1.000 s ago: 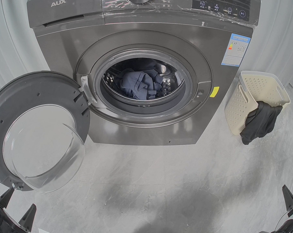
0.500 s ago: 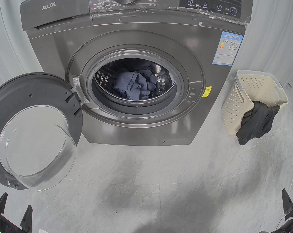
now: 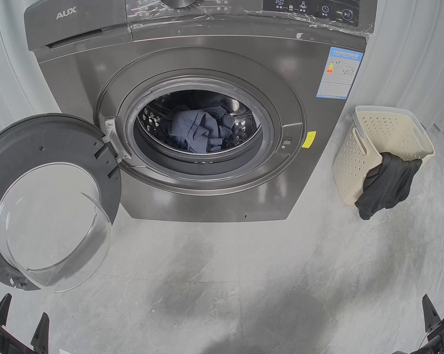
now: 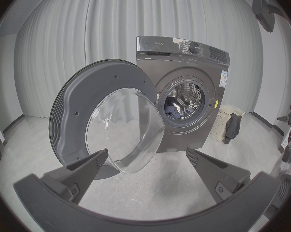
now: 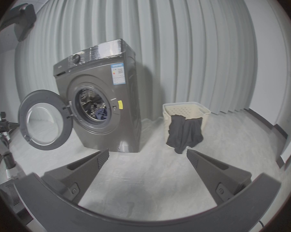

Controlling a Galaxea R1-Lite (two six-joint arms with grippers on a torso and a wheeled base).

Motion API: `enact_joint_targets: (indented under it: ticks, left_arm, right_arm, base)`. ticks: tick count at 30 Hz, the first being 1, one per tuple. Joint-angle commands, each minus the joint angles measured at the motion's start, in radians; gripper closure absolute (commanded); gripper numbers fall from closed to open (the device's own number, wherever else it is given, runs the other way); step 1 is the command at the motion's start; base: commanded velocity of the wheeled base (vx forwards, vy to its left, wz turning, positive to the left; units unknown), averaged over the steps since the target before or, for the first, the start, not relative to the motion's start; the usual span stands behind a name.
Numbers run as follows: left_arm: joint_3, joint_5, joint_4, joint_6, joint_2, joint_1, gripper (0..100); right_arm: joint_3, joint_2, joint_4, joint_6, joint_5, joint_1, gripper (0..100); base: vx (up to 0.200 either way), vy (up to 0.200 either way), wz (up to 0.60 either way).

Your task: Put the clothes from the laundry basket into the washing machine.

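A grey front-loading washing machine [image 3: 202, 45] stands ahead with its round door [image 3: 45, 197] swung wide to the left. Blue clothes [image 3: 197, 129] lie in the drum [image 4: 176, 108]. To the machine's right a cream laundry basket [image 3: 379, 129] sits on the floor, and a black garment [image 3: 386, 185] hangs over its front rim [image 5: 184, 131]. My left gripper [image 3: 20, 318] is low at the near left, open and empty [image 4: 145, 155]. My right gripper [image 3: 440, 298] is low at the near right, open and empty [image 5: 147, 155].
Pale marbled floor [image 3: 241, 281] stretches between me and the machine. The open door takes up the left side near floor level. A white curtain wall [image 5: 190, 49] runs behind the machine and basket.
The whole head view has shifted: machine and basket sit slightly further left than one second ago, so the camera moved. Both grippers stay low at the near corners, still open.
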Motion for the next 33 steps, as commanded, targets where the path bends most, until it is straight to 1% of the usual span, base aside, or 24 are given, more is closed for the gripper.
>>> enact_joint_targets:
  ticks: [1, 2, 3, 4, 5, 6, 7, 8, 9, 10, 11, 12, 14, 16, 19, 23, 25, 29, 33]
  left_arm:
    - [0.016, 0.007, 0.001, -0.016, -0.008, -0.002, 0]
    - [0.016, 0.008, 0.001, -0.019, -0.008, -0.002, 0]
    - [0.016, 0.008, -0.001, -0.019, -0.008, -0.002, 0]
    - [0.016, 0.008, 0.001, -0.017, -0.008, -0.002, 0]
    - [0.016, 0.008, 0.001, -0.017, -0.008, -0.002, 0]
    - [0.016, 0.008, 0.001, -0.017, -0.008, -0.002, 0]
    - [0.016, 0.008, 0.001, -0.013, -0.008, -0.002, 0]
    - [0.016, 0.008, 0.001, -0.010, -0.008, 0.000, 0]
    - [0.016, 0.007, 0.001, -0.007, -0.008, -0.002, 0]
    - [0.016, 0.007, 0.001, -0.007, -0.008, -0.002, 0]
    - [0.016, 0.007, 0.001, -0.007, -0.008, 0.000, 0]
    - [0.016, 0.007, -0.001, -0.013, -0.007, -0.002, 0]
    - [0.016, 0.007, -0.001, -0.014, -0.008, -0.002, 0]
    - [0.016, 0.007, -0.001, -0.013, -0.008, -0.002, 0]
    - [0.016, 0.008, -0.001, -0.019, -0.008, 0.000, 0]
    - [0.016, 0.011, -0.001, -0.016, -0.008, -0.002, 0]
    - [0.016, 0.013, 0.001, -0.020, -0.008, -0.002, 0]
    - [0.016, 0.017, 0.001, -0.020, -0.008, 0.000, 0]
    - [0.016, 0.017, 0.001, -0.019, -0.008, 0.000, 0]
  right_arm:
    - [-0.005, 0.001, 0.009, -0.003, -0.027, -0.002, 0]
    - [-0.005, 0.001, 0.006, -0.005, -0.037, -0.004, 0]
    - [-0.004, -0.001, 0.001, -0.012, -0.067, -0.001, 0]
    - [0.001, -0.001, -0.002, -0.020, -0.119, -0.001, 0]
    - [0.001, -0.001, -0.002, -0.022, -0.144, -0.001, 0]
    - [0.001, -0.001, -0.002, -0.022, -0.144, -0.001, 0]
    - [0.002, -0.001, -0.002, -0.032, -0.126, -0.001, 0]
    - [0.004, -0.001, 0.018, -0.022, -0.070, -0.001, 0]
    - [0.010, 0.001, 0.012, -0.031, -0.035, 0.002, 0]
    - [0.010, 0.001, 0.012, -0.031, -0.035, 0.002, 0]
    - [0.008, 0.007, 0.027, -0.048, 0.036, 0.007, 0]
    - [0.010, -0.002, 0.027, -0.048, 0.016, 0.001, 0]
    - [0.016, -0.002, 0.010, -0.043, -0.015, 0.001, 0]
    - [0.016, -0.002, 0.010, -0.048, -0.017, 0.001, 0]
    - [0.016, -0.002, 0.010, -0.048, -0.015, 0.001, 0]
    - [0.016, -0.002, 0.010, -0.048, -0.015, 0.001, 0]
    - [0.016, -0.002, 0.010, -0.048, -0.015, 0.002, 0]
    - [0.016, -0.002, 0.010, -0.048, -0.015, 0.002, 0]
    - [0.016, -0.002, 0.010, -0.048, -0.015, 0.002, 0]
  base:
    - [0.000, -0.200, 0.00]
    - [0.000, -0.200, 0.00]
    - [0.000, -0.200, 0.00]
    - [0.000, -0.200, 0.00]
    - [0.000, -0.200, 0.00]
    - [0.000, -0.200, 0.00]
    - [0.000, -0.200, 0.00]
    - [0.000, -0.200, 0.00]
    - [0.000, -0.200, 0.00]
    - [0.000, -0.200, 0.00]
    - [0.000, -0.200, 0.00]
    - [0.000, -0.200, 0.00]
    - [0.000, -0.200, 0.00]
    - [0.000, -0.200, 0.00]
    - [0.000, -0.200, 0.00]
    - [0.000, -0.200, 0.00]
    - [0.000, 0.000, 0.00]
    - [0.000, 0.000, 0.00]
    - [0.000, -0.200, 0.00]
